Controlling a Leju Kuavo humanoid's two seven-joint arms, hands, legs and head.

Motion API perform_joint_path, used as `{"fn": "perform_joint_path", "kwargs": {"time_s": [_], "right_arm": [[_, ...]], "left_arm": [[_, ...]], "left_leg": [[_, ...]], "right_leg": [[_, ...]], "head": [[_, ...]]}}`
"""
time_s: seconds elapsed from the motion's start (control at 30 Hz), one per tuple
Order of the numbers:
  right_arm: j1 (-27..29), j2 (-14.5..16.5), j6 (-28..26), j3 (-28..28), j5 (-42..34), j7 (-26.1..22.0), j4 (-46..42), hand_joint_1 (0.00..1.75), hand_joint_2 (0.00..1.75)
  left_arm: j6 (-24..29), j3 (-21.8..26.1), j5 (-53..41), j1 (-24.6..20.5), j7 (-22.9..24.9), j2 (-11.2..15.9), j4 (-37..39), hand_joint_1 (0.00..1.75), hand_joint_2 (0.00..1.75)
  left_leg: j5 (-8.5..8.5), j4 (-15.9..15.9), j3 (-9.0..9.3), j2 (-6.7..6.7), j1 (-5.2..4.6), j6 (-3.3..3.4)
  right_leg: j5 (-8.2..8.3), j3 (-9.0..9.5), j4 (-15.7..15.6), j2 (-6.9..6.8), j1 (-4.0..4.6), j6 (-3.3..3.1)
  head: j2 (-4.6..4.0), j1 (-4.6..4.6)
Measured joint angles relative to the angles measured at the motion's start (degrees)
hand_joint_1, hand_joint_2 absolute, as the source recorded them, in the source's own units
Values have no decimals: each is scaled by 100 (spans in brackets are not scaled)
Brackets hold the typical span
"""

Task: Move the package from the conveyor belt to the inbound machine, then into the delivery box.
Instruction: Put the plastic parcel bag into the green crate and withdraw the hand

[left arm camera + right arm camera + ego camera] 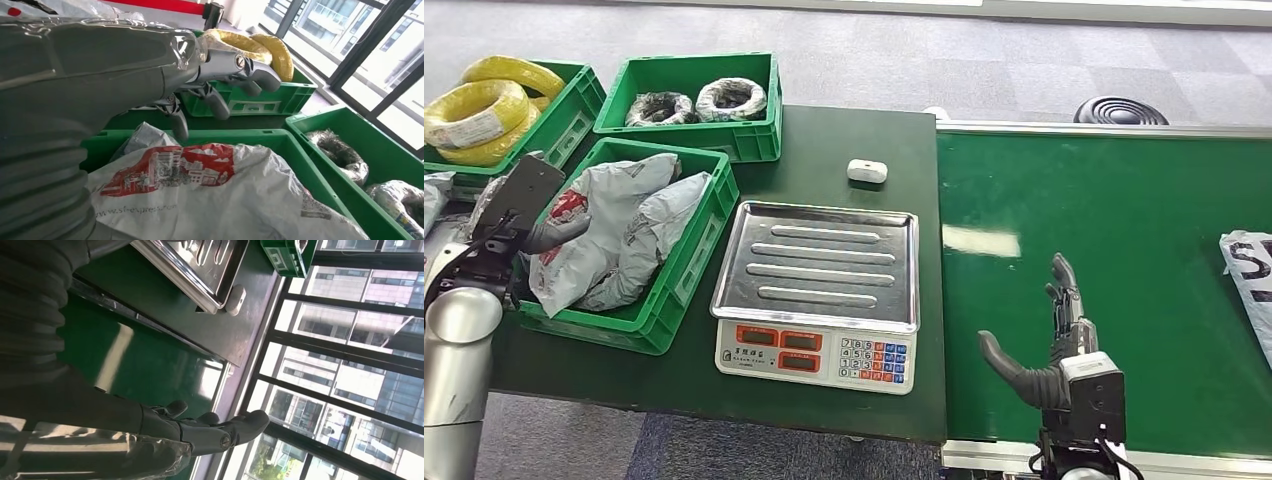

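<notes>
package: grey-white poly mailer [1250, 285] lying on the green conveyor belt [1124, 250] at its far right edge, partly cut off by the frame; well apart from the right hand.
handling (judged): soft, thin plastic bag, likely light and limp, slippery skin; will sag and fold when lifted. best taken across the body of the bag with a broad grasp, not by a corner.
right hand: [1052, 345] hovering over the belt, fingers straight and thumb spread wide, holding nothing.
left hand: [519, 225] over the near green crate [686, 262], fingers loosely apart, nothing in them as far as the left wrist view shows.
inbound machine: taken to be the scale with steel tray [820, 262], tray bare.
delivery box (judged): the near green crate, already holding grey mailers [619, 235].
writing on package: dark letters at its edge, only a fragment, not readable.
writing on crate mailer: [210, 195] red print and "sf-express.com" in the left wrist view.
scale panel: chinese characters, too small to read.
</notes>
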Motion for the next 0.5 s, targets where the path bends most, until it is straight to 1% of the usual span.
{"fn": "perform_joint_path", "kwargs": {"time_s": [0.07, 0.17, 0.3, 0.37, 0.43, 0.5], "right_arm": [[8, -22, 76, -4, -18, 26, 7, 0, 175], [59, -62, 114, -5, -40, 39, 13, 0, 175], [204, -103, 113, -3, -66, 39, 13, 0, 175], [306, -119, 121, -2, -105, 35, 11, 0, 175], [417, -128, 153, -1, -206, 32, 5, 0, 175], [577, -143, 174, -6, -327, 40, -14, 0, 175]], "left_arm": [[186, 30, 154, 67, -116, -9, -55, 0, 175], [837, 128, 488, 196, -467, -69, -411, 0, 175], [1812, 242, 909, 423, -1172, -153, -1236, 0, 175], [2098, 285, 1037, 582, -1507, -173, -1694, 0, 175], [2324, 332, 1086, 839, -1930, -187, -2173, 0, 175], [2526, 383, 1122, 1306, -2509, -211, -2715, 0, 175]], "left_leg": [[0, 0, 0, 0, 1, 0], [0, 0, 0, -1, 2, 0], [-2, 0, -2, -2, 1, 0], [-4, 0, -4, -3, 0, 0], [-7, -1, -3, 0, 0, -2], [-14, -3, 1, 7, -1, -4]], "right_leg": [[0, -1, 1, 0, 1, 0], [0, -1, 1, 0, 1, 0], [-1, 0, 0, 0, 1, 0], [-2, -1, -1, 0, 0, 0], [-3, 0, -2, 1, 0, 0], [-5, 0, -3, 5, -1, -1]], "head": [[0, -1], [0, 0], [0, 1], [0, 1], [0, 0], [0, -1]]}}
